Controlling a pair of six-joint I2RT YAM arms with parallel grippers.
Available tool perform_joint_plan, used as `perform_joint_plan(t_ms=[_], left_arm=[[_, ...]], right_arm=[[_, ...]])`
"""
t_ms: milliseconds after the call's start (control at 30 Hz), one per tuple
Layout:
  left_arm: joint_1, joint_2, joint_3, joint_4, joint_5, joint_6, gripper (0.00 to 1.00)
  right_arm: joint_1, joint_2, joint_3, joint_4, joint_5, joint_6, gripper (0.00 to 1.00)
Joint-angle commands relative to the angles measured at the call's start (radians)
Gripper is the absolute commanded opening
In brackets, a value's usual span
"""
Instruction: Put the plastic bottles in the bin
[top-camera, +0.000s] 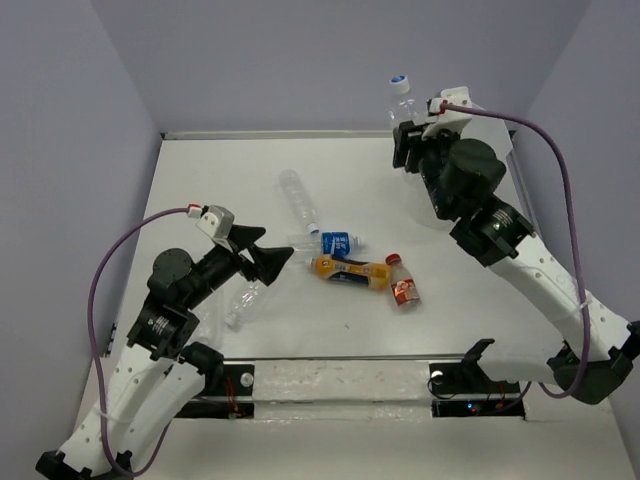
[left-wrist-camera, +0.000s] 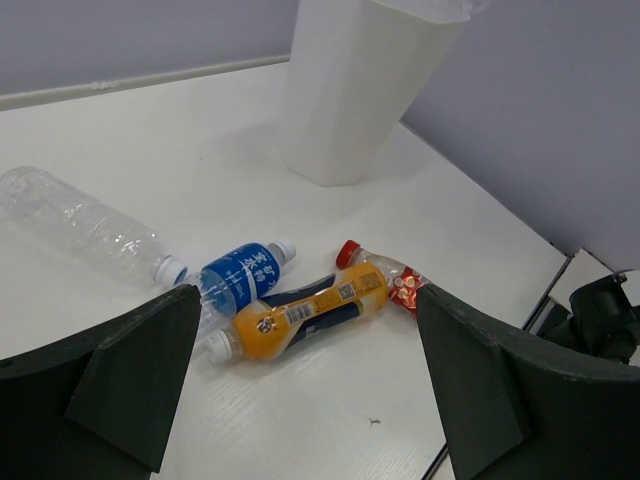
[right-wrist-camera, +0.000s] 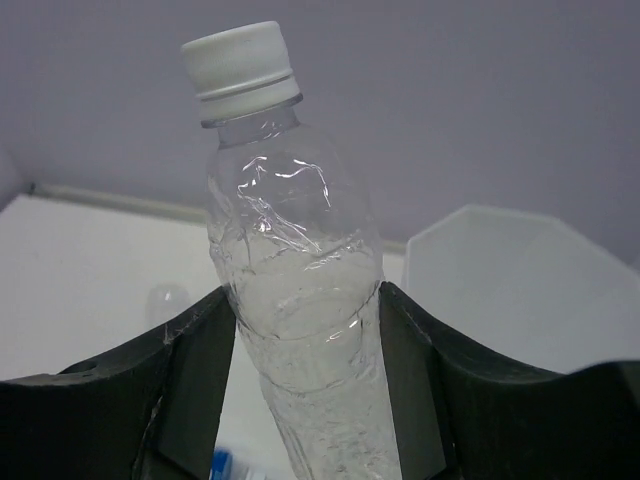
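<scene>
Bin (left-wrist-camera: 345, 100) is running off the top edge in L wrist view, rim partly showing. In top view R arm (top-camera: 520, 250) is covering it, can't make it out.

Held bottle (right-wrist-camera: 300, 300): btm is dropping past the lower edge, and R fingers (right-wrist-camera: 190, 380) are masking both flanks. Blue speck (right-wrist-camera: 222, 465) at that edge is too small to tell. Hazy round shape (right-wrist-camera: 168, 300) is blurring out.

L wrist view:
- Clear bottle (left-wrist-camera: 80, 225) is getting clipped by the left edge.
- Blue-label bottle (left-wrist-camera: 240, 278) is hiding its base behind a finger (left-wrist-camera: 110, 370).
- Red bottle (left-wrist-camera: 395, 285) is lying partly behind orange bottle (left-wrist-camera: 310, 310).
- Label print is too small to read.

Top view: 2nd clear bottle (top-camera: 243, 303) is tucking its neck end under L gripper (top-camera: 279, 243).
</scene>
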Motion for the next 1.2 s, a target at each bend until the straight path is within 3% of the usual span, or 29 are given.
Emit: perform_joint_plan(t_ms=[0, 133, 333, 400, 433, 467, 500, 567, 700, 767, 833, 967, 1067, 1167], left_arm=[[0.007, -0.003, 0.040, 0.040, 0.016, -0.005, 0.99], [0.006, -0.014, 0.039, 0.040, 0.014, -0.005, 0.99], [0.007, -0.030, 0.039, 0.039, 0.012, -0.004, 0.99], [0.006, -0.033, 0.039, 0.039, 0.013, -0.004, 0.99], [0.007, -0.035, 0.039, 0.037, 0.011, -0.004, 0.99], [0.004, -0.038, 0.040, 0.034, 0.011, -0.004, 0.99], [0.004, -0.040, 0.040, 0.033, 0.002, -0.004, 0.99], [0.006, -0.040, 0.042, 0.031, -0.004, -0.004, 0.99], [0.006, -0.035, 0.044, 0.027, -0.035, -0.007, 0.99], [0.006, -0.032, 0.045, 0.024, -0.052, -0.007, 0.99], [0.009, -0.037, 0.047, 0.019, -0.083, -0.008, 0.99], [0.016, -0.046, 0.047, 0.017, -0.153, -0.011, 0.99], [0.027, -0.038, 0.059, -0.041, -0.266, -0.016, 0.99], [0.038, -0.034, 0.068, -0.076, -0.388, -0.030, 0.99]], right_arm=[[-0.111, 0.103, 0.124, 0.420, 0.113, -0.251, 0.11], [-0.306, 0.212, 0.175, 0.488, 0.084, -0.213, 0.11], [-0.461, 0.278, 0.115, 0.505, 0.043, -0.130, 0.12], [-0.472, 0.278, 0.074, 0.505, 0.019, -0.096, 0.24], [-0.483, 0.275, 0.065, 0.503, 0.025, -0.092, 0.37], [-0.483, 0.269, 0.052, 0.497, 0.032, -0.092, 0.68], [-0.483, 0.251, 0.049, 0.488, 0.027, -0.081, 0.79], [-0.483, 0.228, 0.057, 0.450, 0.001, -0.064, 0.86], [-0.483, 0.156, 0.100, 0.228, -0.167, 0.048, 0.83], [-0.455, 0.112, 0.089, 0.108, -0.411, 0.080, 0.73], [-0.408, 0.093, 0.056, 0.051, -0.540, 0.080, 0.71], [-0.186, 0.097, -0.081, -0.083, -0.559, 0.056, 0.48], [-0.060, 0.127, -0.200, -0.104, -0.605, 0.048, 0.41], [0.017, 0.168, -0.267, -0.103, -0.603, 0.036, 0.44]])
